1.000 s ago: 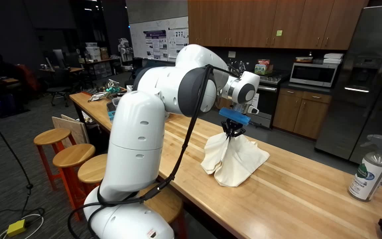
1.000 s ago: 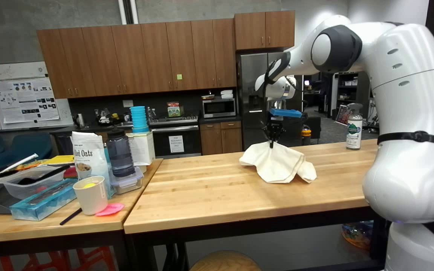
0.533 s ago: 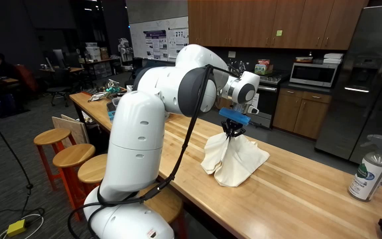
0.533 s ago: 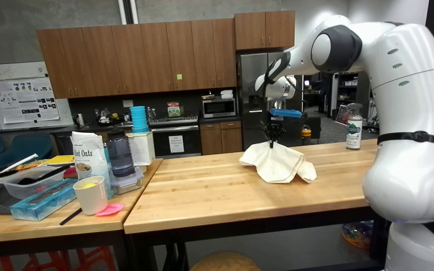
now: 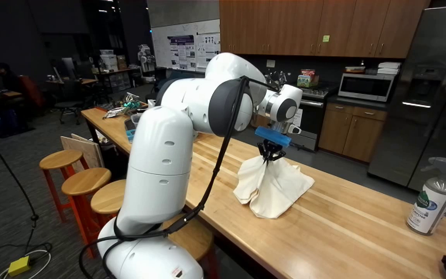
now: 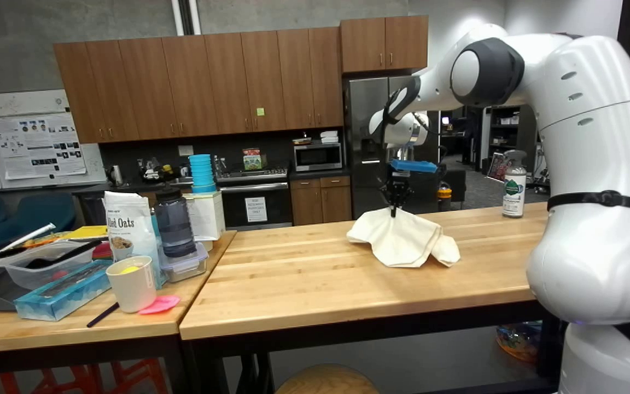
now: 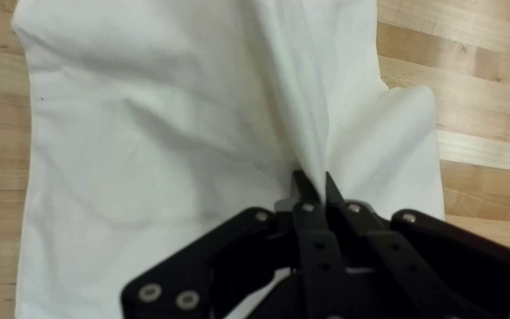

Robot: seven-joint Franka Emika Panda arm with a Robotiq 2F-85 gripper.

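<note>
On the butcher-block tabletop [image 6: 271, 284], right of centre in an exterior view, see a cream cloth [image 6: 397, 241] drawn up into a low tent beneath the Robotiq gripper [image 7: 315, 180]. Compared with a moment ago, differs very little: just a faint dip of gripper and cloth peak together, without any noticeable slip or fresh fold. Judging from that, probably amounts to a near-pause with the hold kept, neither hoisting the cloth clear of the tabletop nor letting it go. Find the fingers [image 7: 311, 223] drawn in tight, pinching a narrow fold of the cloth between the tips.

As for the cloth, looks plain, matt and unprinted; reads as cream in both exterior views, nearly white in the wrist view. Falls from the pinch in soft creases, with a sharp ridge running off from the fingertips and, to the left in the wrist view, a fairly straight edge, perhaps hemmed. Spreads out onto the tabletop, showing stacked layers [image 5: 246, 195] toward the near left in an exterior view. Cannot tell whether towel, napkin or bag. Well apart, to the right in both exterior views, note an upright spray bottle [image 6: 513, 191].
</note>
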